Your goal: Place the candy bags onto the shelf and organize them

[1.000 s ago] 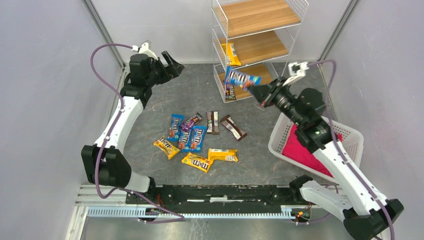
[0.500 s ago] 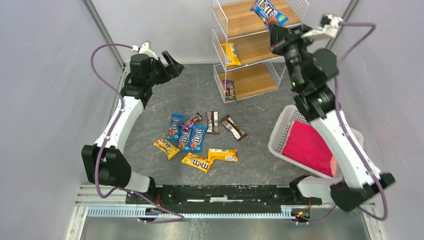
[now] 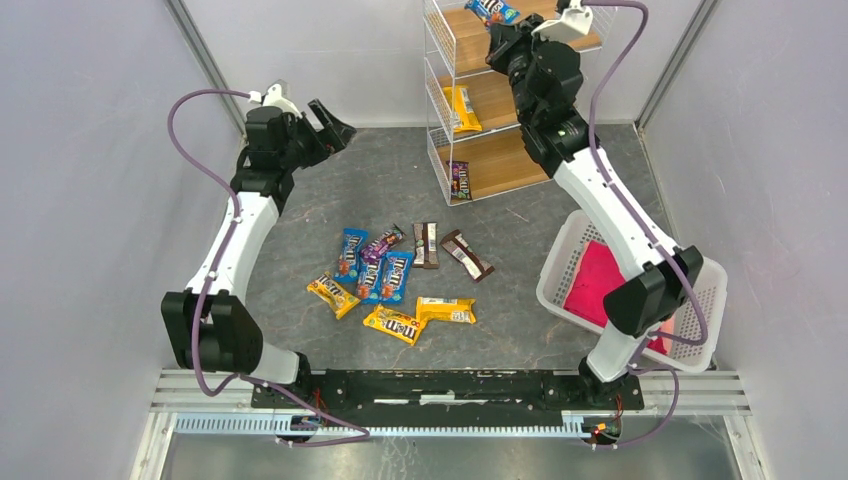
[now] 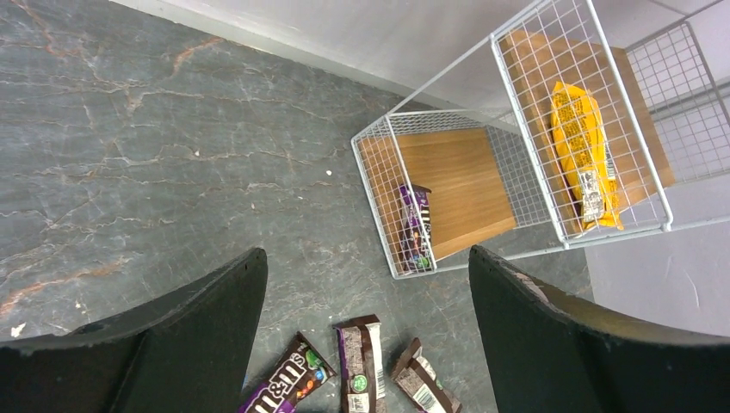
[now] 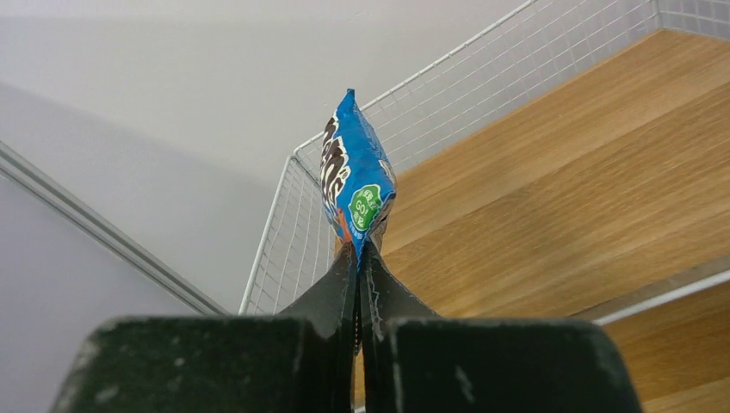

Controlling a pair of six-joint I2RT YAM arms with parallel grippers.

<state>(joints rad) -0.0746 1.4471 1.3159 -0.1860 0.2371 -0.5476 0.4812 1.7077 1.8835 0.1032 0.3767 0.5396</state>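
The shelf (image 3: 440,60) stands at the back, a white wire rack with wooden tiers. My right gripper (image 3: 503,28) is shut on a blue candy bag (image 3: 492,11) and holds it edge-up above the top tier (image 5: 551,172); the bag (image 5: 353,176) sticks up from the pinched fingertips. A yellow bag (image 3: 461,106) lies on the middle tier and a purple bag (image 3: 460,179) on the bottom tier. Several candy bags (image 3: 390,280) lie on the grey floor. My left gripper (image 3: 335,120) is open and empty, high at the back left; its view shows the shelf (image 4: 516,172).
A white lattice basket (image 3: 690,290) with a pink cloth (image 3: 597,282) sits at the right. Grey walls close in on both sides. Two dark brown bars (image 4: 366,361) lie on the floor below the left gripper.
My right arm has lifted the blue bag from the bottom tier's level up and back to above the top tier. The left arm has barely shifted.
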